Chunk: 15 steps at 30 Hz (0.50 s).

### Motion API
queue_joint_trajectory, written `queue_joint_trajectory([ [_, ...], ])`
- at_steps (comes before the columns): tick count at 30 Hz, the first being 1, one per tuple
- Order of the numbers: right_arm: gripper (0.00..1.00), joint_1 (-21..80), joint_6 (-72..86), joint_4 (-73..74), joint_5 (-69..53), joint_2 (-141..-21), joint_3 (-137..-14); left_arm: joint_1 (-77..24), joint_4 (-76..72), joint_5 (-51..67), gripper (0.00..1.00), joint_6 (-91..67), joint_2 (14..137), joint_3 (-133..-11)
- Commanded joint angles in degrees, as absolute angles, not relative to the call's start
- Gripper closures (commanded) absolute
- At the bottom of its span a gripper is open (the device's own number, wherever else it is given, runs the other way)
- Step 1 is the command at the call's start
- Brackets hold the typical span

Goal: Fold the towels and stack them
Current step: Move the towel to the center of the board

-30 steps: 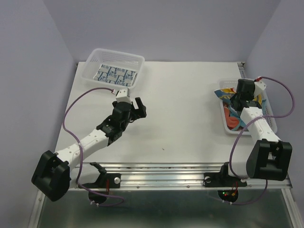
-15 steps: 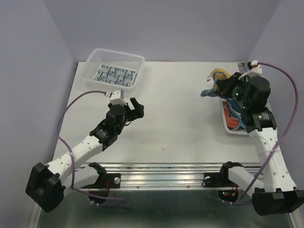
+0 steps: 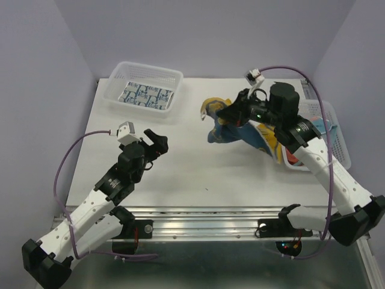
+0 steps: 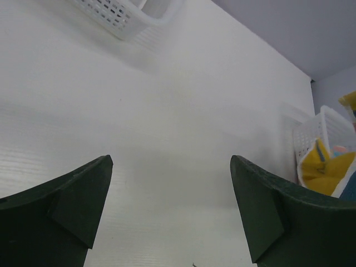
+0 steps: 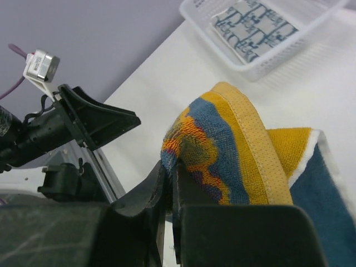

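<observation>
Towel [image 3: 224,129] up in the air! Near, at 8 o'clock, the left fingers [image 4: 67,203] are spread wide, holding nothing. At centre, the right fingers [image 5: 146,196] are clamped on the yellow-and-blue towel's edge, dangling it over the tabletop [image 3: 198,171]. At 3, a basket [image 3: 343,144] holds more towels [image 3: 293,155]. Far, at 11, a folded towel [image 3: 148,95] lies in another basket [image 3: 144,71].
</observation>
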<state>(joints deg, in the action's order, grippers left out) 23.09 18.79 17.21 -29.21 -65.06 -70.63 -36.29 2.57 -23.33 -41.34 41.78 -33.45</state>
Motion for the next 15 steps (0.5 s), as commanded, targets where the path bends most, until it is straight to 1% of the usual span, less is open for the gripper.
queue_joint_trajectory([
  [1, 0.99, 35.5, 14.0, 13.0, -25.4, -72.8, -85.7, -36.6, 10.0, -28.6, 0.01, -46.2, 36.1, -34.6],
  [5, 0.99, 38.8, 14.7, 13.9, -22.8, -80.7, -96.5, -36.6, 15.1, -31.1, 0.01, -48.9, 32.2, -35.4],
  [8, 0.99, 38.9, 14.0, 14.8, -19.2, -83.1, -101.2, -36.6, 18.7, -32.8, 0.01, -50.8, 30.1, -35.7],
  [9, 0.99, 38.9, 13.7, 14.8, -17.9, -82.7, -100.6, -36.6, 19.2, -33.1, 0.01, -50.9, 28.8, -35.7],
  [10, 0.99, 38.9, 14.7, 14.1, -13.9, -81.9, -99.2, -36.6, 20.2, -34.3, 0.01, -52.0, 28.1, -35.4],
  [12, 0.98, 38.9, 16.3, 12.6, -7.9, -77.1, -89.9, -36.6, 21.4, -35.6, 0.01, -53.4, 26.7, -34.8],
  [13, 0.96, 38.6, 16.5, 11.1, -2.9, -74.8, -86.0, -36.6, 22.3, -36.4, 0.01, -54.1, 26.5, -34.7],
  [14, 0.94, 38.2, 16.7, 9.2, -0.6, -71.7, -81.3, -36.6, 22.8, -36.6, 0.01, -54.9, 25.9, -34.7],
  [15, 0.91, 37.3, 17.2, 8.8, 1.9, -70.2, -73.8, -36.6, 22.9, -36.6, 0.01, -55.0, 25.8, -34.7],
])
